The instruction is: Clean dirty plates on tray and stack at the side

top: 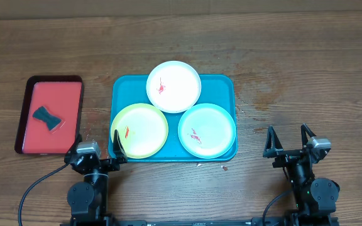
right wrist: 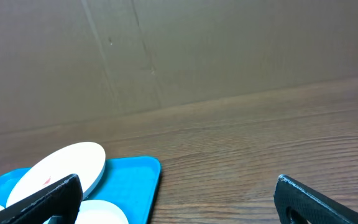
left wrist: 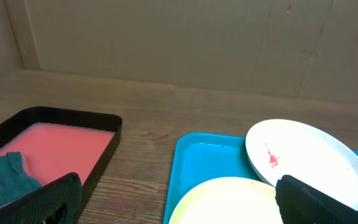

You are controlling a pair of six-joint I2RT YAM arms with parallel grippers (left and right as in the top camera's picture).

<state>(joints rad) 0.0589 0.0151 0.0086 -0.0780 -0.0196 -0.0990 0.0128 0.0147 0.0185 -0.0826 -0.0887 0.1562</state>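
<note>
A teal-blue tray (top: 126,85) lies mid-table with three plates on it, each with red smears. The white plate (top: 173,86) is at the back, the yellow-green plate (top: 139,130) at front left, the pale mint-green plate (top: 207,130) at front right. My left gripper (top: 97,143) is open and empty at the tray's front left corner. The left wrist view shows the tray (left wrist: 194,165), white plate (left wrist: 306,158) and yellow-green plate (left wrist: 225,202). My right gripper (top: 289,139) is open and empty, right of the tray. The right wrist view shows the tray (right wrist: 138,180) and white plate (right wrist: 61,165).
A smaller red tray with a dark rim (top: 25,107) lies left of the teal tray and holds a dark teal sponge (top: 46,117). Both show in the left wrist view: tray (left wrist: 107,146), sponge (left wrist: 8,177). Bare wooden table (top: 294,75) lies to the right.
</note>
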